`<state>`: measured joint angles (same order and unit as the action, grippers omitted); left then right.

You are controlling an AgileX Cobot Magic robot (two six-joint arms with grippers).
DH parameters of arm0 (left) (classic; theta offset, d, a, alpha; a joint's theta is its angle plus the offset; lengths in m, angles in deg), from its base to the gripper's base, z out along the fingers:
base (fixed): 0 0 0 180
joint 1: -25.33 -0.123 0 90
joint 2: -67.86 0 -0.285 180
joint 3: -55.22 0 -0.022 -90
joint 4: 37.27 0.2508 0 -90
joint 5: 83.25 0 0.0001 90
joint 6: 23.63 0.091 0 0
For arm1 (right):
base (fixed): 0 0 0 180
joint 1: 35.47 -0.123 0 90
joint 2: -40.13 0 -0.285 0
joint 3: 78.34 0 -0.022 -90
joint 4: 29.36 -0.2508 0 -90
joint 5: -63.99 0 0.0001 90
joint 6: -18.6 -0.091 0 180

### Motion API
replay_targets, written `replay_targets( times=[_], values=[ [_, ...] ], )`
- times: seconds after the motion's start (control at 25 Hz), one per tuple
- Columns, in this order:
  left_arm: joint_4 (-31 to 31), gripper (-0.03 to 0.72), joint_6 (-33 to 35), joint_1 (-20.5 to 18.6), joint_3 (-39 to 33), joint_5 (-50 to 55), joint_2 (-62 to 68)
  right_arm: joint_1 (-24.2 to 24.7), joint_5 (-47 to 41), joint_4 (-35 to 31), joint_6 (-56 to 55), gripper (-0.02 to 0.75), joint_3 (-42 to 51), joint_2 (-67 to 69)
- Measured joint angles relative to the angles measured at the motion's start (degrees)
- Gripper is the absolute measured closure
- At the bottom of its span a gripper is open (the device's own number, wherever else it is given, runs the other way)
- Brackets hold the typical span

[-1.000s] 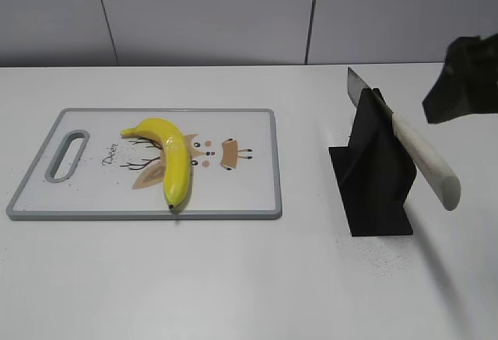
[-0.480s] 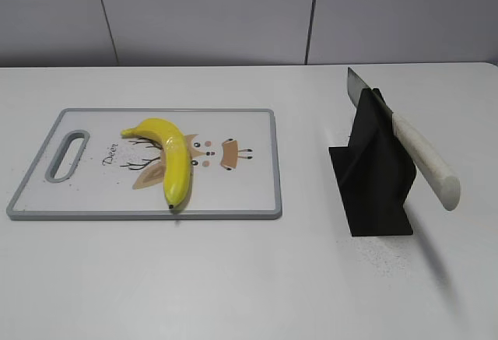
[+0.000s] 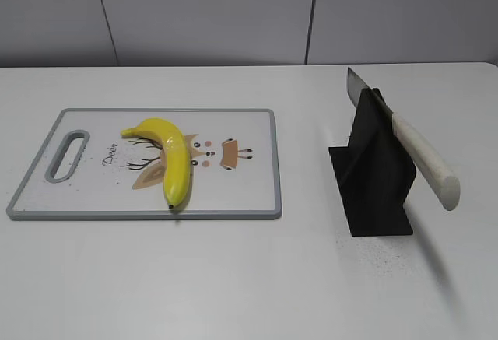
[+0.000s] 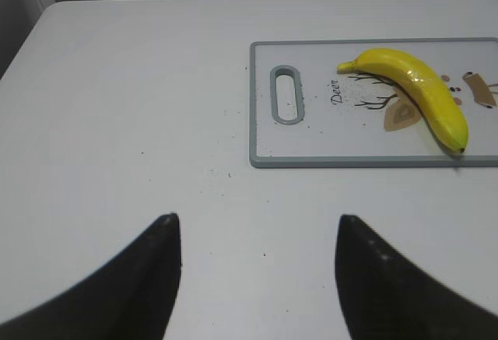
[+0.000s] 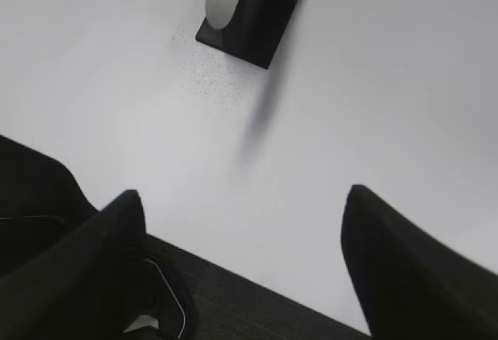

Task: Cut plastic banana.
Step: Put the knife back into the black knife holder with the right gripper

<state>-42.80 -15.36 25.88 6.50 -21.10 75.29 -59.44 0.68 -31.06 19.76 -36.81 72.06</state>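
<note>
Plastic banana (image 3: 173,159) lying uncut on cutting board (image 3: 241,192), worktop's 9 o'clock side. Knife (image 3: 412,149) parked in black stand (image 3: 373,180), 3 o'clock. Left tool (image 4: 257,235), right tool (image 5: 241,208) both spread apart, empty. Step: pre-grasp. Next: right tool onto white knife handle.

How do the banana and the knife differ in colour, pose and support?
The plastic banana is bright yellow and curved; the knife is straight, with a white handle and grey blade. The banana lies flat on the cutting board; the knife leans tilted in a black stand. Neither is held.
</note>
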Motion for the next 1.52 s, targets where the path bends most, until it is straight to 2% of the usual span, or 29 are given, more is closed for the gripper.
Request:
replay_targets(
  times=[0.4, 0.84, 1.16, 1.28, 1.52],
  values=[
    [0.0, 0.098, 0.0, 0.0, 0.0, 0.0, 0.0, 0.0, 1.63, -2.65, 1.45, 0.146, 6.75, -12.71],
    [0.0, 0.109, 0.0, 0.0, 0.0, 0.0, 0.0, 0.0, 2.51, -3.14, 1.63, 0.146, 7.09, -23.79],
    [0.11, 0.138, 0.0, 0.0, 0.0, 0.0, 0.0, 0.15, 2.57, -3.45, 1.63, 0.146, 7.09, -24.53],
    [0.11, 0.138, 0.0, 0.0, 0.0, 0.0, 0.0, 2.12, 2.63, -3.5, 1.63, 0.146, 7.09, -24.53],
    [0.11, 0.138, 0.0, 0.0, 0.0, 0.0, 0.0, 10.92, 2.63, -3.5, 1.68, 0.146, 7.09, -24.53]
  ],
)
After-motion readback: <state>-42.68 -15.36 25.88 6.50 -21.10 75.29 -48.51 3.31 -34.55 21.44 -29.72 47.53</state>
